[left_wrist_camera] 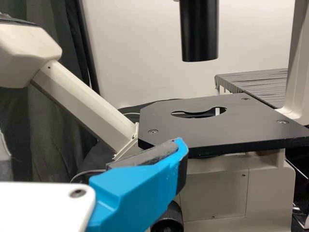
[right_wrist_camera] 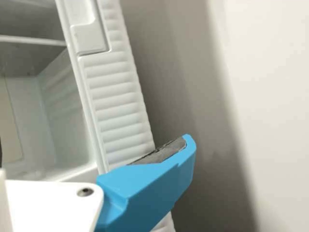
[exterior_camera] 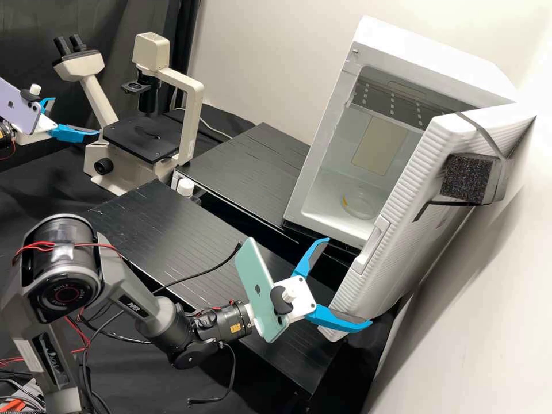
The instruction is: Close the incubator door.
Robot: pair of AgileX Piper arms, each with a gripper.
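R pincer [exterior_camera: 348, 283] sits apart at the near end of the open incubator door [exterior_camera: 402, 253], scene R; if I sweep w/ too shallow a hook, it'll prob. slip off.

The right gripper [exterior_camera: 349, 283] was wide open by the white door [exterior_camera: 397, 259], a green phone [exterior_camera: 253, 284] behind it, a round dish [exterior_camera: 359, 206] beyond it.

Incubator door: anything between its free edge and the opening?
Right gripper, it seems: in the high view, one parted finger stands between the incubator's lower front and the door's edge. Nothing else visible there.
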